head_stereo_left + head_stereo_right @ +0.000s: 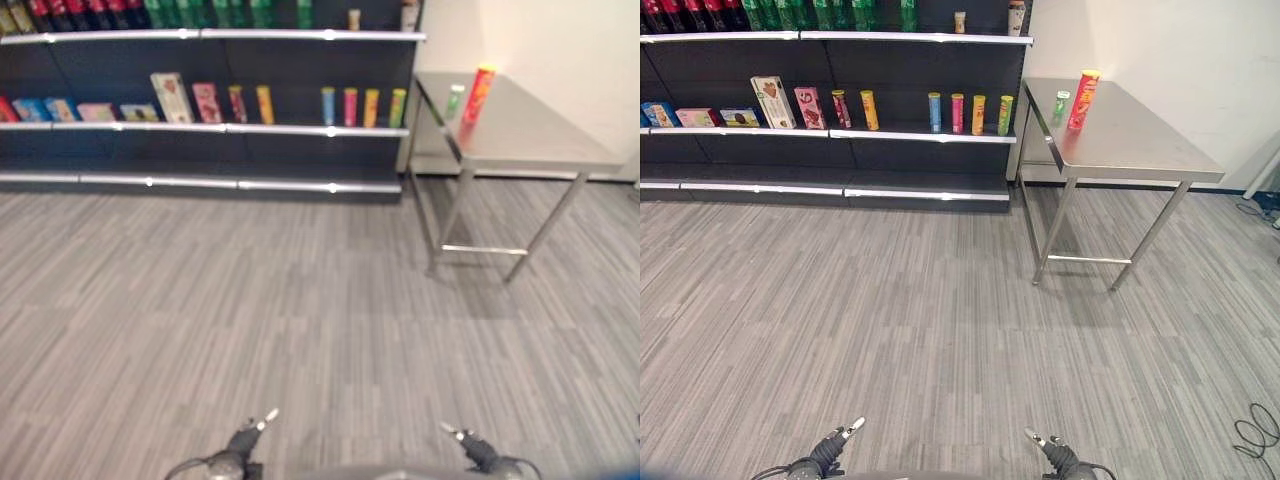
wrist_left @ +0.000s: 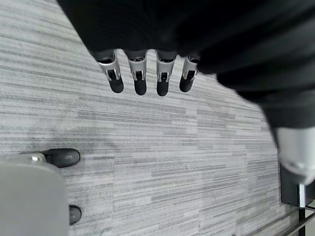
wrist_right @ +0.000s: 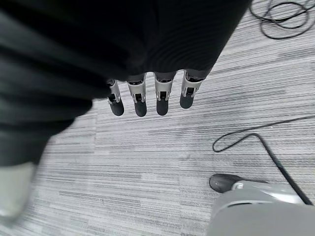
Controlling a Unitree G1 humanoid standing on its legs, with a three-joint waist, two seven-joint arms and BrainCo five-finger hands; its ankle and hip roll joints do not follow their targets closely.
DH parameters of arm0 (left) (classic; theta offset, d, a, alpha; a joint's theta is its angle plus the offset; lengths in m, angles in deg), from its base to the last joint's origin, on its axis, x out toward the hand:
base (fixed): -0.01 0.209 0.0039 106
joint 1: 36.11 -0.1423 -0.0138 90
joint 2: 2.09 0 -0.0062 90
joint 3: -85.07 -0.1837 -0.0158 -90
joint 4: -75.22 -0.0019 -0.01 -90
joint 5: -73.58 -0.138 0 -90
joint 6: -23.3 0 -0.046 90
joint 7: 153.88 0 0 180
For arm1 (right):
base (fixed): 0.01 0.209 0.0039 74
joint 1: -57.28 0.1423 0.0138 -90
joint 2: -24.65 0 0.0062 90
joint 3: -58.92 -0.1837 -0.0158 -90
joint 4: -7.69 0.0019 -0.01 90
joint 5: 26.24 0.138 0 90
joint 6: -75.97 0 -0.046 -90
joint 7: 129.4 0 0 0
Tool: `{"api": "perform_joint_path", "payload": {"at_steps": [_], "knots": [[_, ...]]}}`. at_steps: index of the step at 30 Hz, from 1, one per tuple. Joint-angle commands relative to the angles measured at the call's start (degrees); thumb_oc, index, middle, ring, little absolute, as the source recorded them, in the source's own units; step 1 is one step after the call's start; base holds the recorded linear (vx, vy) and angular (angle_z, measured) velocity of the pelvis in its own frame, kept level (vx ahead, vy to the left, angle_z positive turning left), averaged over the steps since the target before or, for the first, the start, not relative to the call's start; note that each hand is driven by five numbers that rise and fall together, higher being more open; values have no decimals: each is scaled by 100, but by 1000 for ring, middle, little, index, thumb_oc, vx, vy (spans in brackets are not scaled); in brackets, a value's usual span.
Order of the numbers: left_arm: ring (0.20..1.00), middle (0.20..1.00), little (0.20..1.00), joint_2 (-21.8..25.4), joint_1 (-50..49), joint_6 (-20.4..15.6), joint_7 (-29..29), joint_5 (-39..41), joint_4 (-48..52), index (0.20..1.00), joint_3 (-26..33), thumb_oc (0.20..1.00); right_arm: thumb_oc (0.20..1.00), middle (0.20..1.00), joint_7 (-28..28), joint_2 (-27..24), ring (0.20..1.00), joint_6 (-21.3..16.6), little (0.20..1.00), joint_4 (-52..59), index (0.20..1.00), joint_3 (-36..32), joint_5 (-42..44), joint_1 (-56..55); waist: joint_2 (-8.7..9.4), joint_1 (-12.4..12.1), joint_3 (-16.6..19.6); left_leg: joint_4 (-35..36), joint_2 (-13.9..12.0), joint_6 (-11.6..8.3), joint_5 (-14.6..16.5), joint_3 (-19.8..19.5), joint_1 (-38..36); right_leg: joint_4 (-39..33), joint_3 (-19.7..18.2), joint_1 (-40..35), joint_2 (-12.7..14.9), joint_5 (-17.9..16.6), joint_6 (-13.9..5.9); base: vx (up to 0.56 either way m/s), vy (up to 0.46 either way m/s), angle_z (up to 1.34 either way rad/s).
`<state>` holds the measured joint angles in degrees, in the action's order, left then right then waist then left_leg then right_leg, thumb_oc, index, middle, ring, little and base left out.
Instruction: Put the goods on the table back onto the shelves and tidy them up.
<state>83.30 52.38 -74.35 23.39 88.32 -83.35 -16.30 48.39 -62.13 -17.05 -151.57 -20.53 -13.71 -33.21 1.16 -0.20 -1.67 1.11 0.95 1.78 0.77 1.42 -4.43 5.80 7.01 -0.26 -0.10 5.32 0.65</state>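
Observation:
A tall red can (image 1: 1083, 98) and a small green can (image 1: 1062, 103) stand upright at the far end of a steel table (image 1: 1140, 145) on the right, next to the shelves. The dark shelves (image 1: 840, 133) run along the back wall, with a row of coloured cans (image 1: 965, 112) and boxes (image 1: 770, 101) on the middle board. My left hand (image 2: 140, 78) and right hand (image 3: 162, 98) hang low over the floor, far from the table. Both are open, fingers straight, holding nothing. In the right eye view the left hand (image 1: 830, 452) and right hand (image 1: 1055, 455) sit at the bottom edge.
Bottles (image 1: 790, 12) line the top shelf board. The table's legs and crossbar (image 1: 1088, 259) stand on grey plank floor (image 1: 920, 320), which stretches between me and the shelves. A white wall (image 1: 1160, 50) rises behind the table.

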Motion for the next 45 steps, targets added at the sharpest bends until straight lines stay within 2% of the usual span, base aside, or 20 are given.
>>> {"api": "perform_joint_path", "payload": {"at_steps": [1,14,29,37,41,43,45], "knots": [[1000,1000,1000,26,373,-146,140,147,-106,1000,55,1000,1000,1000,-19,-79,1000,-103,1000,-124,1000,86,139,310,163,107,-247,389,-431,-573,371,-425,-571,-1044,-81,-906,498,-220,-785,-9,18,-4],[1000,1000,1000,81,399,-159,26,-210,-242,1000,-22,1000,1000,1000,7,-45,1000,-101,1000,-180,1000,-12,328,297,159,170,-220,389,-409,-549,414,-334,-613,-1058,-184,-908,518,-232,-809,2,17,-6],[1000,1000,1000,65,428,-128,33,-507,-340,1000,-188,1000,1000,1000,86,28,1000,-81,1000,-125,1000,247,161,347,192,130,-212,389,-405,-530,434,-359,-631,-1059,-198,-928,527,-214,-805,0,0,0],[1000,1000,1000,88,523,-147,11,-467,-219,1000,-226,1000,1000,1000,90,5,1000,-55,1000,-125,1000,245,176,466,195,83,-257,320,-272,-404,447,-452,-399,-940,-291,-678,633,-244,-878,-5,63,0],[1000,1000,1000,136,615,-133,24,-481,-206,1000,-261,1000,1000,1000,115,4,1000,-29,1000,-64,1000,248,140,550,158,67,-381,83,-20,-184,561,-546,-167,25,-458,-79,876,-173,-1016,-22,170,-3],[1000,1000,1000,154,633,-134,44,-514,-179,1000,-276,1000,1000,1000,137,-9,1000,-24,1000,1,1000,257,128,556,152,94,-521,21,155,-15,614,-627,-193,873,-643,367,1015,-469,-1076,-5,187,-9],[1000,1000,1000,168,644,-108,52,-552,-221,1000,-266,1000,1000,1000,123,6,1000,-26,1000,4,1000,221,168,531,161,123,-624,30,277,84,623,-714,-263,1513,-771,667,1118,-892,-1020,49,148,4]]}}
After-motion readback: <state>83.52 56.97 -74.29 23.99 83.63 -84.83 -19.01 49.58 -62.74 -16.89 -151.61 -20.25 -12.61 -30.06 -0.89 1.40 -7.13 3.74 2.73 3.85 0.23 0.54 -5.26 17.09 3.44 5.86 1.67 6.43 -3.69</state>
